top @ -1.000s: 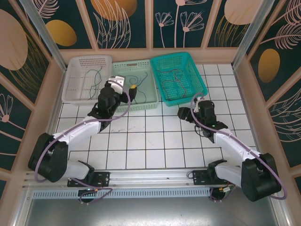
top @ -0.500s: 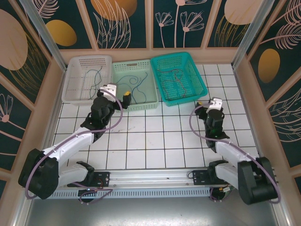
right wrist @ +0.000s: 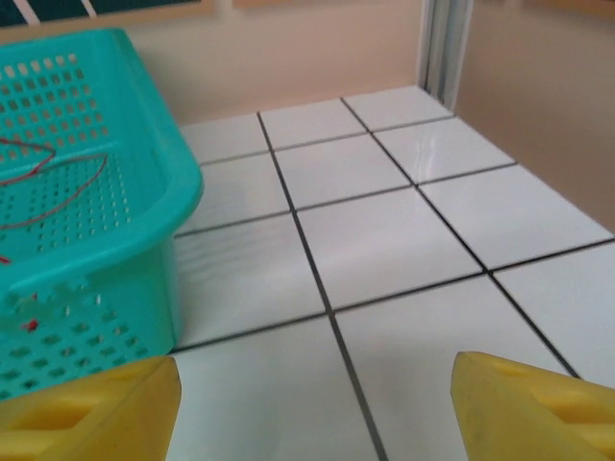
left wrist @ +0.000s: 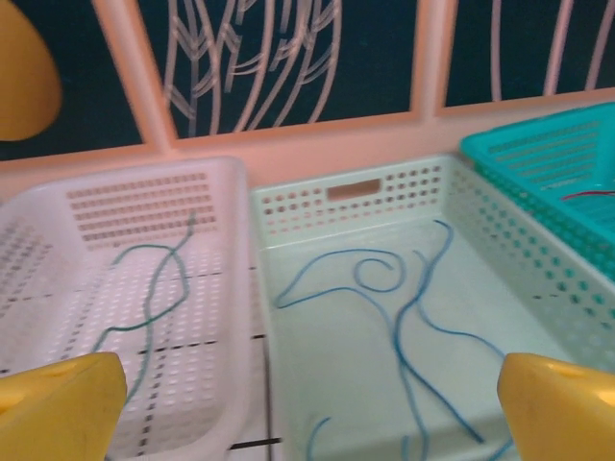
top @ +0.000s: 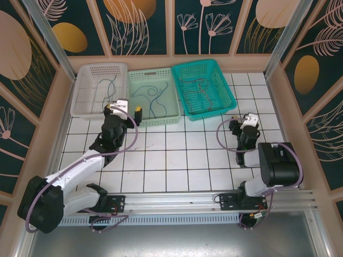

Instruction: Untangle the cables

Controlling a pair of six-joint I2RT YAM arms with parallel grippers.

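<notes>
The left tool [left wrist: 307, 408] gapes wide, empty; just ahead lie a green cable [left wrist: 146, 307] in a white basket [left wrist: 144, 192] and blue cables [left wrist: 396, 322] in a pale green basket [left wrist: 356, 192], near ends cut off. The right tool [right wrist: 312, 413] stands open, empty, above the desk [right wrist: 384, 250]; ahead-left, a cropped teal basket [right wrist: 125, 250] holds faint red cables [right wrist: 58, 208].

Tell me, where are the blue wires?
In the top view, the blue wires lie in the middle pale green basket, between the white basket on its left and the teal basket on its right.
</notes>
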